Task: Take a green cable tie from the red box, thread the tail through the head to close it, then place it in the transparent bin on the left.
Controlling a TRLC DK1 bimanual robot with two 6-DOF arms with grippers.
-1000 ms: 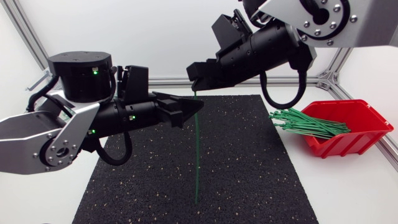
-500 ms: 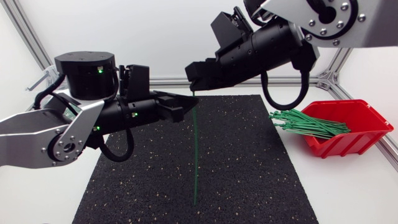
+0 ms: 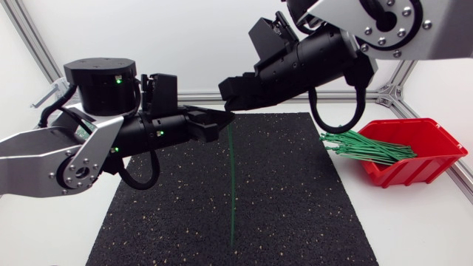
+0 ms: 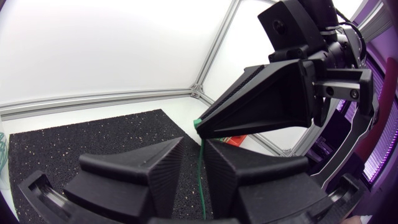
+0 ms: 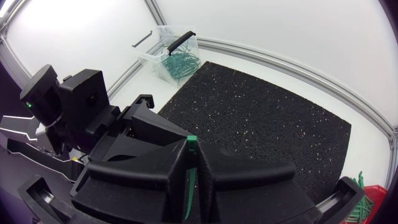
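1. Red box (image 5: 384, 211): cut off at the right wrist view's corner.
2. Cable tie (image 4: 201, 155): its lower length hangs in plain view below the grippers.
3. Transparent bin (image 5: 155, 61): the ties (image 5: 177, 62) inside are too small to count.

The worktop (image 3: 414, 222) is white and flat. A big black mat (image 3: 295, 192) with tiny light specks lies flat in the middle of it. On the right side, just beside the mat, sits a red box (image 3: 429, 168). It is full of green cable ties (image 3: 369, 148), and some of them poke out over its edge toward the mat. Far off on the left side, near a corner of the mat, stands a transparent bin (image 5: 158, 62) with a black handle, and it has green ties in it too. A silver rail (image 3: 196, 96) runs along the back edge.
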